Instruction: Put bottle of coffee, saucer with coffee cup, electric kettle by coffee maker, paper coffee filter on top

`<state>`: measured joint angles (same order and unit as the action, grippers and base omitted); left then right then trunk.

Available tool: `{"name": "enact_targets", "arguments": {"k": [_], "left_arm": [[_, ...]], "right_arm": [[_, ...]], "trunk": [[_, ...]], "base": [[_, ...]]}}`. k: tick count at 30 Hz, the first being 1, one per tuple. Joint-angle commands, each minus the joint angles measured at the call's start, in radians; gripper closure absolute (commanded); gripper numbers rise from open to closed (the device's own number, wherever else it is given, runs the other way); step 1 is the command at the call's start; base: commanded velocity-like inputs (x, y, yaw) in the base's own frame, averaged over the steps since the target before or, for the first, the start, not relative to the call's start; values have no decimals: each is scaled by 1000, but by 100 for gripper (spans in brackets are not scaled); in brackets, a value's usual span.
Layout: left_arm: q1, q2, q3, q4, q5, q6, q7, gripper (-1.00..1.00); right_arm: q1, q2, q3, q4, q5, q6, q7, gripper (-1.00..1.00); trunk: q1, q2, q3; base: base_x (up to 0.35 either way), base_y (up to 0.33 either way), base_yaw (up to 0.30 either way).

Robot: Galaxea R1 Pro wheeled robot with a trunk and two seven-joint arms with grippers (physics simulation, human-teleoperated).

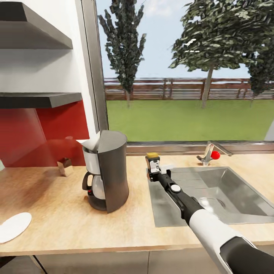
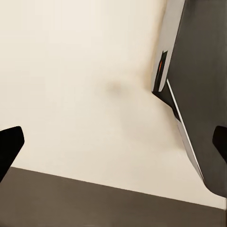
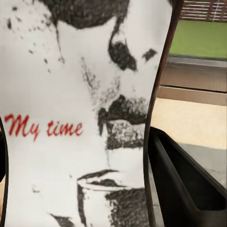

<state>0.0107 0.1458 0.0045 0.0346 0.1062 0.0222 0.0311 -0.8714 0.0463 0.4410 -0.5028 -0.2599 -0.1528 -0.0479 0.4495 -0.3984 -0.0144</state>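
The bottle of coffee (image 1: 153,163), a dark jar with a yellow lid and white label, stands upright over the countertop (image 1: 57,201) at the sink's far-left corner, right of the coffee maker (image 1: 108,171). My right gripper (image 1: 154,174) is shut on its lower part. In the right wrist view its label (image 3: 80,118) reads "My time", with a black finger (image 3: 184,189) beside it. A white paper coffee filter (image 1: 90,143) sits on top of the coffee maker. The saucer (image 1: 13,226) lies at the counter's front left. My left gripper (image 2: 113,146) is open over a pale surface.
The steel sink (image 1: 224,194) with its drainboard lies to the right, a faucet with a red knob (image 1: 210,154) behind it. A small brown block (image 1: 65,166) stands by the red backsplash. Two grey shelves (image 1: 38,99) hang at upper left. A window runs behind the counter.
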Motion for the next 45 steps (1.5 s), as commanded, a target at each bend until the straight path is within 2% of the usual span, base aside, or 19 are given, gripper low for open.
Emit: {"name": "enact_targets", "arguments": {"k": [1, 20, 26, 31, 41, 45], "left_arm": [[0, 0, 0, -1, 10, 2, 1, -100], [0, 0, 0, -13, 10, 2, 1, -100], [0, 0, -1, -14, 12, 2, 1, -100], [0, -2, -1, -15, 12, -16, 1, -100], [0, 0, 0, -14, 11, -26, 1, -100], [0, 0, 0, -13, 11, -25, 1, -100]], "right_arm": [[-1, 0, 8, 1, -12, -5, -6, 100], [-1, -4, 6, 8, -10, -17, -7, 100], [-1, -4, 6, 107, -10, -107, -4, 100], [-1, 3, 7, 235, -11, -261, -4, 100], [-1, 7, 9, 245, -11, -283, -2, 100], [-1, 18, 8, 239, -11, -283, -3, 100]], "trunk": [[1, -2, -2], [1, -2, -2], [1, -2, -2], [1, -2, -2], [1, -2, -2], [1, -2, -2]], "base": [[0, 0, 271], [0, 0, 167], [0, 0, 18], [0, 0, 0], [113, 45, 0], [156, 88, 0]]}}
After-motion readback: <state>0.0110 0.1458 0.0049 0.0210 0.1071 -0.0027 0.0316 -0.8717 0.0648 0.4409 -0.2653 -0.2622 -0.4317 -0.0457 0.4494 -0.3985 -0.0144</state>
